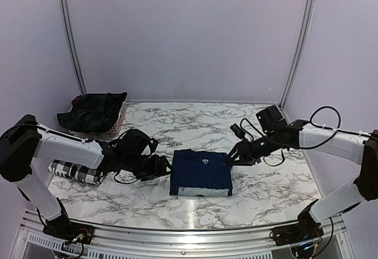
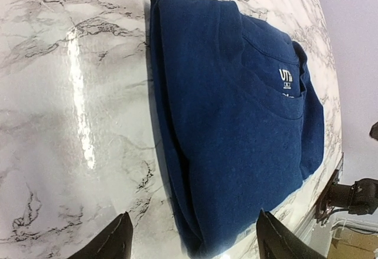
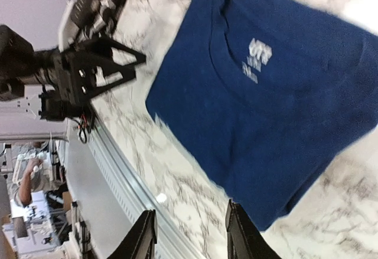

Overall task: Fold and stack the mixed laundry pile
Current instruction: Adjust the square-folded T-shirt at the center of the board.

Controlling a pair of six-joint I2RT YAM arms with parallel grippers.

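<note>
The navy blue T-shirt (image 1: 199, 171) lies folded into a flat rectangle at the table's middle, its white neck print facing up (image 2: 236, 123) (image 3: 266, 88). At its left edge my left gripper (image 1: 166, 167) (image 2: 192, 248) is open, low over the marble, with the shirt's near corner between its spread fingertips and not clamped. At the shirt's right edge my right gripper (image 1: 229, 158) (image 3: 190, 235) is open over bare marble, one finger (image 3: 242, 235) beside the shirt's corner. The black-and-white check shirt (image 1: 74, 172) lies folded at the left. The dark green plaid garment (image 1: 91, 111) is heaped in a basket.
The basket (image 1: 117, 128) stands at the back left by the wall. A metal rail (image 1: 189, 229) runs along the table's near edge. Cables trail from the right arm (image 1: 322, 135). The left arm's wrist (image 3: 77, 70) shows beyond the shirt in the right wrist view.
</note>
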